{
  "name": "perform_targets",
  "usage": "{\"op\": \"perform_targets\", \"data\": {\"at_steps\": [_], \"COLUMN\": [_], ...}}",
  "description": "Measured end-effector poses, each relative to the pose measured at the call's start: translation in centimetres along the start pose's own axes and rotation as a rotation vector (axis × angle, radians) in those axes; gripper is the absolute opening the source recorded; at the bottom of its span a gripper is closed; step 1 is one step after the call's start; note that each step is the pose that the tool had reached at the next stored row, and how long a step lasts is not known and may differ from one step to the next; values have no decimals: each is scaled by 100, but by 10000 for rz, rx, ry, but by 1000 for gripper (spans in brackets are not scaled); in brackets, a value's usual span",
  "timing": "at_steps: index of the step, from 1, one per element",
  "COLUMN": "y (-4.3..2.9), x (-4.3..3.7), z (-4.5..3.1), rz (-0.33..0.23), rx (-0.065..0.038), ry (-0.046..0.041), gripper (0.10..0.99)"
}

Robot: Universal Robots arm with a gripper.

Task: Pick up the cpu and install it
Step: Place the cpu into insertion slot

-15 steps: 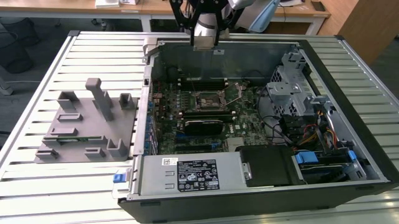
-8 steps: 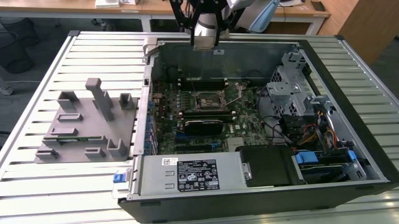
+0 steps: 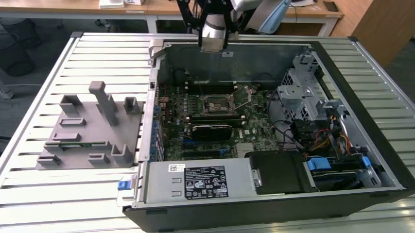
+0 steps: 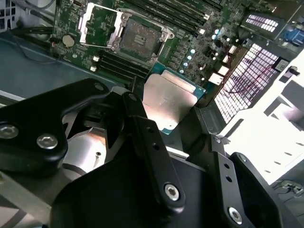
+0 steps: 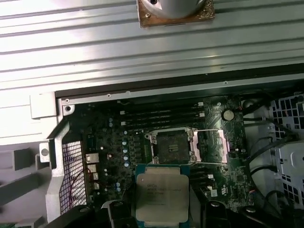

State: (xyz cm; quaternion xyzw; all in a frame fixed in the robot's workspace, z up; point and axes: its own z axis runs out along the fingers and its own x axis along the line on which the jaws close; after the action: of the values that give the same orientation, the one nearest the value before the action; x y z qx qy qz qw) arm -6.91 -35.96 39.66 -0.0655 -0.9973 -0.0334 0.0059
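Note:
My gripper [image 4: 166, 111] is shut on the cpu [image 4: 168, 99], a flat square chip with a silvery top and a thin green rim, pinched between two black fingers [image 4: 135, 111]. The first wrist view shows the cpu [image 5: 161, 194] held level, above the motherboard and just beside the black socket [image 5: 172, 146]. The socket's metal load frame [image 5: 211, 145] is swung open to one side, and the socket [image 4: 137, 38] is bare. In the exterior view the gripper [image 3: 214, 47] hangs over the far wall of the open computer case, well above the socket [image 3: 217, 103].
The case [image 3: 363, 121] lies open on a slatted metal table [image 3: 39, 97]. A grey fixture with upright blocks [image 3: 87, 131] sits at the exterior view's left. Inside the case are a power supply [image 3: 194, 179], a drive cage [image 3: 304, 92] and loose cables [image 3: 324, 141].

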Motion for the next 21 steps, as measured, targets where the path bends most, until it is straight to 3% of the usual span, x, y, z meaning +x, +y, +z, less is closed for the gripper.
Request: {"op": "perform_targets", "data": {"at_steps": [21], "y": [0], "x": [0], "z": [13], "rz": [2036], "rx": [-33], "ry": [-134], "gripper": [541]}}
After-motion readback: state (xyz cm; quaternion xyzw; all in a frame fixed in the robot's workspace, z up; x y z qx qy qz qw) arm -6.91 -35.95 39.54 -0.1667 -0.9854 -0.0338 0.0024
